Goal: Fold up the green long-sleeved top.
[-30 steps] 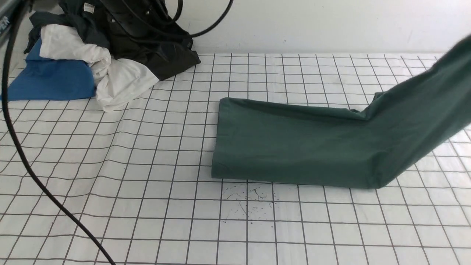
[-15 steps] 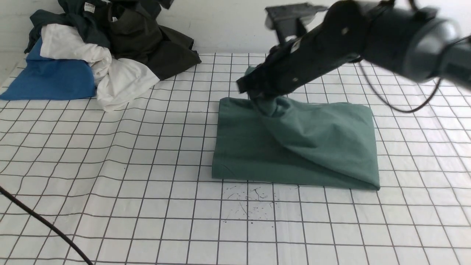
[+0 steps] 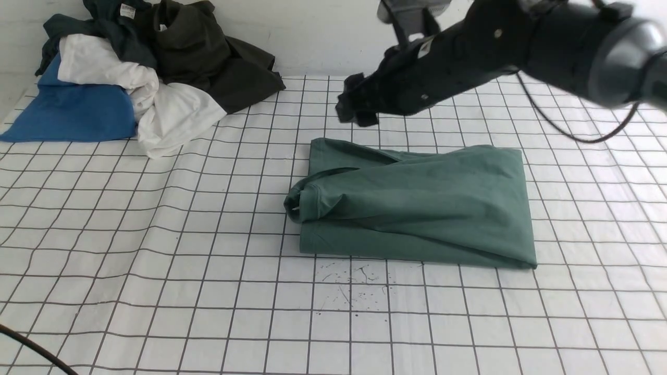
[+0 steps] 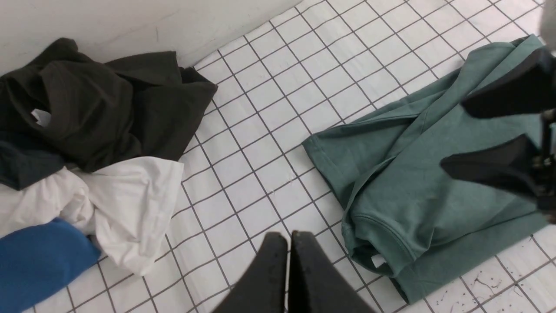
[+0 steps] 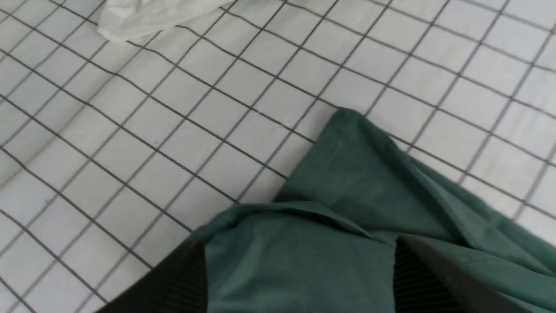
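The green long-sleeved top (image 3: 417, 208) lies folded in a rectangle in the middle of the gridded table, its ribbed neck (image 3: 305, 203) bunched at the left end. It also shows in the left wrist view (image 4: 417, 182) and the right wrist view (image 5: 347, 217). My right gripper (image 3: 357, 109) hovers open and empty above the top's far left corner, apart from the cloth; its jaws stand wide in the right wrist view (image 5: 295, 252). My left gripper (image 4: 289, 237) is shut and empty, above bare table to the left of the neck. It is out of the front view.
A pile of clothes sits at the far left corner: a blue garment (image 3: 68, 112), a white one (image 3: 156, 109) and a dark olive-black one (image 3: 208, 57). A black cable (image 3: 31, 351) crosses the near left corner. The wall stands behind the table.
My right gripper carried the top's raised right half over to the left and let it go. The top now lies doubled over. The black cable has swung away to the left.
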`<state>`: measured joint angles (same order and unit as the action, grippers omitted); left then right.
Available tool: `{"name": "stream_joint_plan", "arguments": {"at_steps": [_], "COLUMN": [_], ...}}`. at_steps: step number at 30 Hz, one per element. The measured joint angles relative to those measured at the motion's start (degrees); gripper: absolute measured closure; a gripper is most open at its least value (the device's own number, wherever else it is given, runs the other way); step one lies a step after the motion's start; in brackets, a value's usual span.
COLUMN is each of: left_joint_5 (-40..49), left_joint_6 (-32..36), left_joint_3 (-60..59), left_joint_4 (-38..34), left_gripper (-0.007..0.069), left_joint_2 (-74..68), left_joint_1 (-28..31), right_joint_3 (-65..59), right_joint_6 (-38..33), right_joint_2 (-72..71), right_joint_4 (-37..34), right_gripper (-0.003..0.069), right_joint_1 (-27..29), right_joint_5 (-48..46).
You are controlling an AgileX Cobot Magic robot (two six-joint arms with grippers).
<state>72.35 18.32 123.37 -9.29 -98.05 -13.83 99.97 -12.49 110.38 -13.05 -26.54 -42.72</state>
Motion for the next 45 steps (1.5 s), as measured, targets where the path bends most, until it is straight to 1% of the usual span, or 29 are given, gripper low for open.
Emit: {"name": "stream_joint_plan", "arguments": {"at_steps": [2,3,5,7,8,9,11,12,13,14,16,18,19,21,22,23,26,27,28,29,30,31,34,37,41,45], "left_joint_5": [0.06,0.06,0.0,0.0,0.0,0.0,0.0,0.0,0.0,0.0,-0.09,-0.34,-0.93,-1.55,-2.55,-3.8,-6.91,-6.91,-8.85,-9.36,-11.33,-11.54,-14.5,-16.86,-18.12,-18.41], "left_joint_6": [-0.53,-0.57,-0.98,-0.98,-0.98,-0.98,-1.03,-1.13,-1.09,-1.15,-1.25,-1.31,-1.51,-1.65,-2.23,-3.06,-5.1,-5.29,-6.76,-6.99,-8.91,-8.91,-12.48,-15.23,-16.38,-16.45], "left_joint_3": [-0.31,-0.59,-3.56,-6.67,-9.03,-10.04,-16.27,-20.76,-21.41,-26.87,-33.96,-38.18,-43.63,-46.98,-52.16,-56.63,-64.54,-65.13,-69.64,-70.16,-75.04,-75.04,-81.34,-85.73,-90.55,-92.75], "left_joint_4": [0.0,0.0,0.0,0.0,0.0,0.0,0.0,-0.07,-0.08,-0.07,0.0,0.0,0.0,0.06,0.27,0.77,2.51,2.51,3.53,3.75,4.81,4.94,6.71,7.13,7.31,7.31], "left_gripper": [0.0632,0.0632,0.0632,0.0632,0.0632,0.0632,0.0632,0.0632,0.0632,0.0632,0.0632,0.0631,0.0631,0.0631,0.0631,0.0631,0.0631,0.0631,0.0631,0.0631,0.0631,0.0631,0.0631,0.0631,0.0631,0.0631], "left_joint_2": [0.63,1.03,4.28,6.72,9.06,9.86,14.57,17.67,18.12,21.67,26.02,28.17,32.01,34.2,37.33,40.62,47.68,48.21,52.62,53.21,58.49,59.1,68.92,76.83,84.2,87.79], "left_joint_1": [0.0,0.0,0.0,0.0,0.0,0.0,0.0,0.0,0.0,0.0,0.0,0.0,0.0,0.0,0.0,0.0,0.0,0.0,0.0,0.0,0.0,0.0,0.0,0.0,0.0,0.0], "right_joint_3": [0.19,0.18,0.24,0.24,0.24,0.24,0.24,0.24,0.24,0.24,0.24,0.24,0.24,0.24,0.24,0.24,0.24,0.24,0.24,0.24,0.24,0.24,0.24,0.24,-0.39,-6.03], "right_joint_6": [0.01,0.01,0.07,0.07,0.07,0.07,0.07,0.07,0.07,0.07,-0.31,-0.71,-1.18,-1.56,-1.77,-1.82,-2.01,-2.01,-2.18,-2.17,-2.29,-2.29,-2.5,-2.6,-3.1,-5.46], "right_joint_2": [-1.38,-1.47,-1.93,-1.59,-0.94,-0.81,1.02,2.63,2.88,5.09,8.19,10.11,12.25,14.16,15.68,16.58,16.03,16.03,14.84,14.38,11.34,10.43,1.43,-7.36,-19.0,-29.12], "right_joint_4": [3.37,4.21,9.17,10.99,11.67,11.8,11.82,10.7,10.48,7.88,4.85,2.84,1.44,0.72,0.41,0.36,0.33,0.33,0.81,0.89,2.43,2.65,5.55,6.36,5.07,1.52], "right_gripper": [0.0142,0.0146,0.0233,0.0293,0.0361,0.037,0.0478,0.0533,0.0559,0.0613,0.0654,0.0664,0.0669,0.0671,0.0672,0.0672,0.0672,0.0672,0.0672,0.0672,0.0672,0.0672,0.0672,0.0673,0.0673,0.0673], "right_joint_1": [0.97,1.07,2.31,2.93,3.36,3.4,3.64,3.64,3.64,3.49,3.11,2.65,2.09,1.51,1.08,0.9,0.91,0.91,0.91,0.91,0.91,0.91,0.91,0.91,0.91,0.91], "right_joint_5": [-3.82,-4.29,-11.47,-15.62,-18.28,-18.57,-20.2,-20.33,-20.33,-19.98,-18.84,-17.7,-16.26,-14.98,-14.17,-13.69,-14.02,-14.02,-14.93,-15.29,-16.65,-16.92,-18.17,-18.42,-18.69,-15.98]}}
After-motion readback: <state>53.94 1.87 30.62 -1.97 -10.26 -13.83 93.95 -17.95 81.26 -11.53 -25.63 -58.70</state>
